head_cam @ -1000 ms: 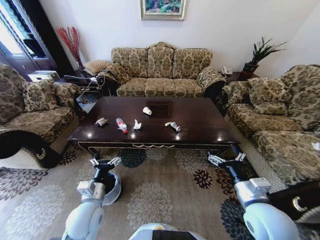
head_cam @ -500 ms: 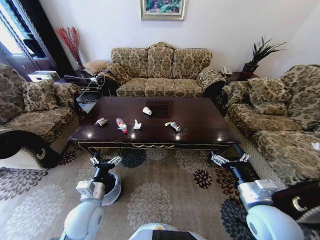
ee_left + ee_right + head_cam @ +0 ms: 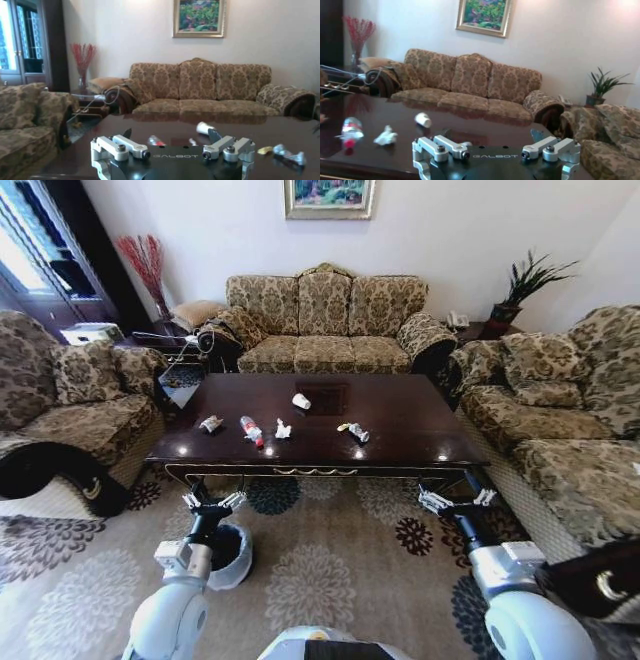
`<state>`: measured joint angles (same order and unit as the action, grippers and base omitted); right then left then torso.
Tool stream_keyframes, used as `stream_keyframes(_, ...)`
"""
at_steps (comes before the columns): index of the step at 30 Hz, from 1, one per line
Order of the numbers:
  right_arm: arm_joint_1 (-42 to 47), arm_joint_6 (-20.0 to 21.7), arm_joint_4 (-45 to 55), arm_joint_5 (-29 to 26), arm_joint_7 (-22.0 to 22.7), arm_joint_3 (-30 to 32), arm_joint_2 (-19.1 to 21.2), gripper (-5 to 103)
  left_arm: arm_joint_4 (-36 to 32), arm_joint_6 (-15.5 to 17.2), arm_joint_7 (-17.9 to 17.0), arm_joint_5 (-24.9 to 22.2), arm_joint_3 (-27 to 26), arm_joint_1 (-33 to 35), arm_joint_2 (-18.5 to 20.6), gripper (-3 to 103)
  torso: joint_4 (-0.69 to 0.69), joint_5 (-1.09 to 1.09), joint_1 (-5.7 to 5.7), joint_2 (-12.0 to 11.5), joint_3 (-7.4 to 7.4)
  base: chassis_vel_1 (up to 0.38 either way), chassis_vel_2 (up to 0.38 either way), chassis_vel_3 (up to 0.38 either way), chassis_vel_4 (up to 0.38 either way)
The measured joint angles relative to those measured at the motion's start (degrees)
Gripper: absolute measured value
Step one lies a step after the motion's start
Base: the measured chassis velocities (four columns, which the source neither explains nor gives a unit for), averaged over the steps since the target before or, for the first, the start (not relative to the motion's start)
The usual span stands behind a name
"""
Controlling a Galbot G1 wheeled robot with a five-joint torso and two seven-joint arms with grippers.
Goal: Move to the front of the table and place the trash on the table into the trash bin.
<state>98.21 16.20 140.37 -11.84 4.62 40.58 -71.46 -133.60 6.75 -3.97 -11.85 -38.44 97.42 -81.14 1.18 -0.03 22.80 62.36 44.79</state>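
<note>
The whole head view has slid slightly rightward since a second ago — the camera moved with the robot, not the furniture — so the approach to the glossy dark brown wooden table [image 3: 400, 425] is probably nearly done. The left gripper [image 3: 212, 502] and right gripper [image 3: 456, 499] hover spread and empty before its near edge. The clear red-labelled bottle [image 3: 251, 430], white paper cup [image 3: 301, 401] and crumpled tissue [image 3: 283, 429] lie untouched; the white-lined round bin [image 3: 233, 556] stands near left. "GALBOT" reads on both wrists.

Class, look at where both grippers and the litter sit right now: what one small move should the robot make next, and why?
Probably shift a little to the left. Both the left gripper and the right gripper hang open and empty over the carpet, short of the table's near edge, while the plastic bottle, tissue and paper cup lie farther in. The trash bin stands by the left arm.
</note>
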Motion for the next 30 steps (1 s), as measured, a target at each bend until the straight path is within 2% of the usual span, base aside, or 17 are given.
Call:
stream_keyframes(20,-1.19,-1.3,-1.75,1.83,0.7,-3.8,-0.84,100,2.13,-0.3,-0.15,0.69,0.04,0.32,-0.6,100,0.03,0.03,0.01,0.0,0.01,0.403,0.268,-0.397,-0.256)
stream_keyframes(23,-1.19,-1.34,-1.76,1.8,0.7,-3.81,-0.85,100,2.17,-0.31,-0.18,0.66,0.04,0.28,-0.58,100,-0.02,-0.05,-0.01,0.01,-0.01,0.211,0.248,-0.208,-0.233)
stream_keyframes(30,-1.23,-1.37,-1.78,1.76,0.74,-3.77,-0.83,100,2.17,-0.36,-0.21,0.62,0.07,0.29,-0.64,100,0.0,0.05,0.0,0.0,0.01,0.095,0.107,-0.092,-0.09)
